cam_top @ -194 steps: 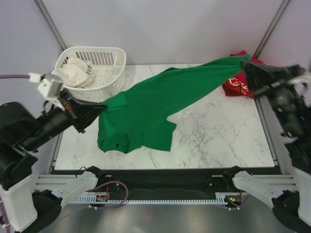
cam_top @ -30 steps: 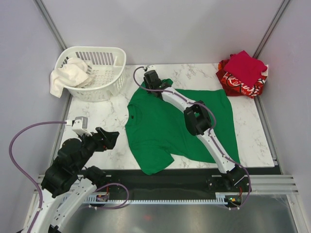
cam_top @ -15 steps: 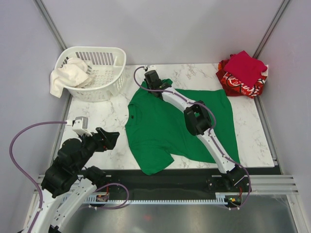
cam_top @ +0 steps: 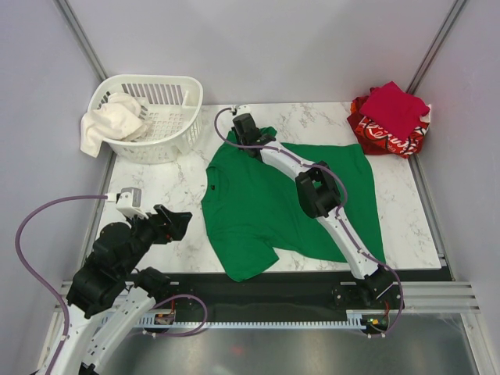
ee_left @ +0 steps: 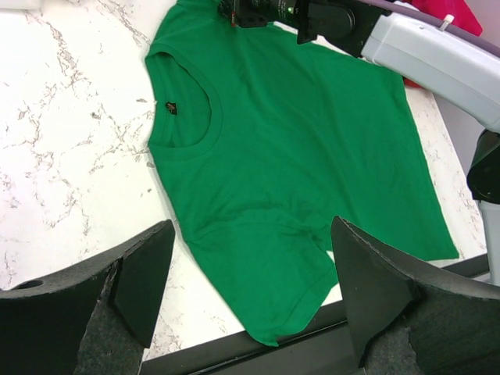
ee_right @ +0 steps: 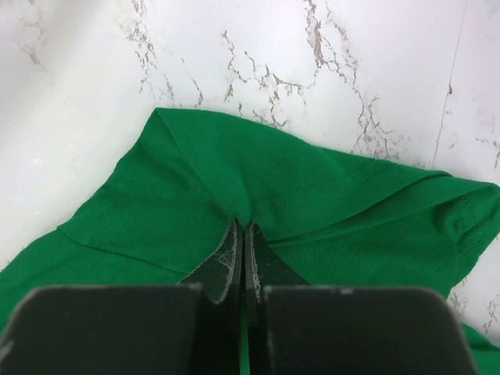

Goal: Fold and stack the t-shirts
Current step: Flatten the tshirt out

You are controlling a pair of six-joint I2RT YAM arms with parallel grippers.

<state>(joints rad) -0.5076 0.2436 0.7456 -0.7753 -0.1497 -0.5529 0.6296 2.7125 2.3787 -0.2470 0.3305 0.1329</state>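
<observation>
Right fingers (ee_right: 241,228) have closed since a second ago: they were half apart, now pressed together on a small ridge of cloth at the far sleeve of the green t-shirt (cam_top: 266,211). Both arms sit otherwise where they were. Compared with several seconds back, the shirt is no longer stretched in the air between the two arms. It lies spread flat on the worktop (cam_top: 406,219), collar toward the left, near sleeve reaching the front edge. Right arm stretches diagonally over the shirt to its far edge. Left fingers (ee_left: 251,226) are wide apart, holding nothing, hovering off the near-left of the worktop and facing the shirt, not touching it. Crimson t-shirt (cam_top: 393,105) sits folded on top of the red printed t-shirt (cam_top: 383,139) at the far right corner, same as before. White basket (cam_top: 176,86) at far left with white cloth (cam_top: 113,117) hanging over its rim, unchanged.
</observation>
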